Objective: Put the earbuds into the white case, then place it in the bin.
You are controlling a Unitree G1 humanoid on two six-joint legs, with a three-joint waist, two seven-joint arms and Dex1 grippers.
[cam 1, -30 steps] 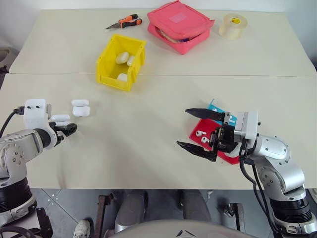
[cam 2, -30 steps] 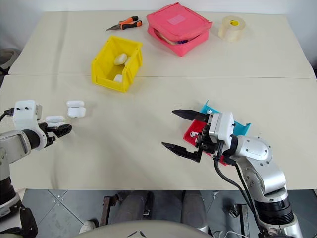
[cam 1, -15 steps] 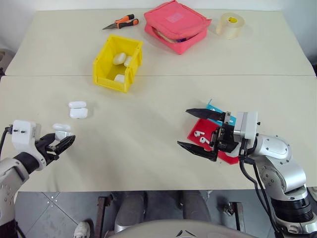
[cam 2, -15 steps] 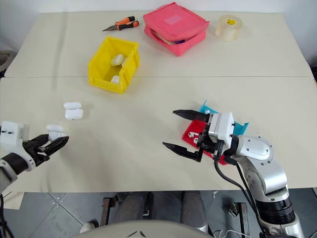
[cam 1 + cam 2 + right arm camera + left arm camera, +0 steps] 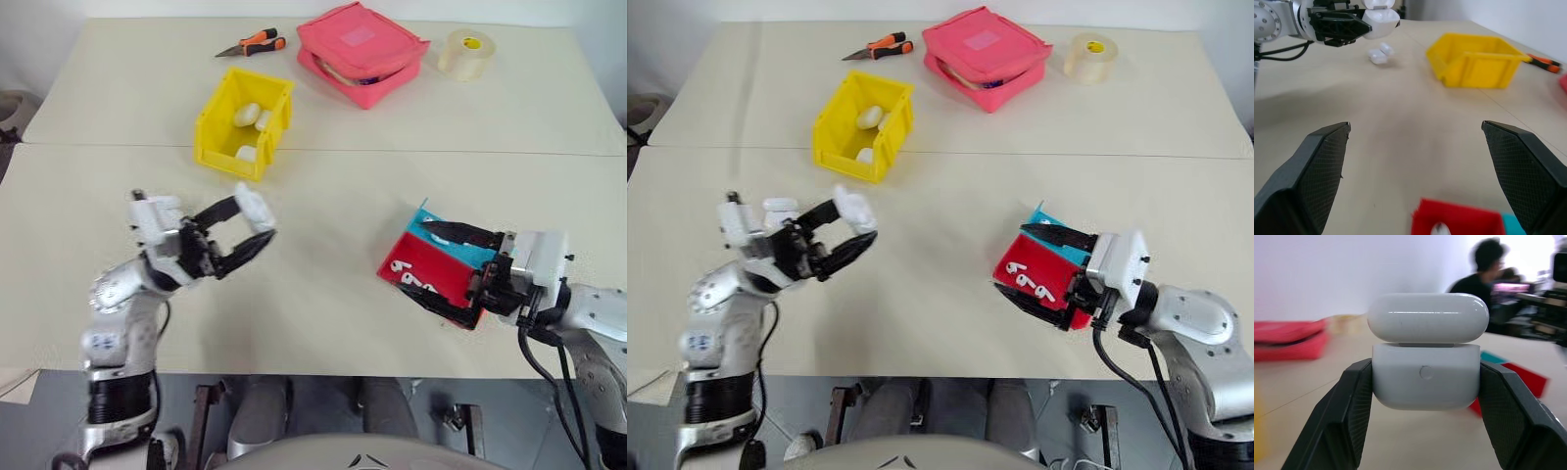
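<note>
1. Gripping the glossy, pebble-rounded white case (image 5: 1426, 375), lid ajar, the left gripper (image 5: 243, 227) held it above the table (image 5: 323, 206)
2. Right gripper (image 5: 460, 271) stood wide open, empty, straddling the flat red-and-blue tray (image 5: 431, 264)
3. Thick-rimmed yellow bin (image 5: 245, 122) sat well apart

white case (image 5: 1426, 352), yellow bin (image 5: 242, 122), red-and-blue tray (image 5: 431, 266), pink pouch (image 5: 362, 51), black jaws

White case (image 5: 253, 208) now lifted, swung inward
</note>
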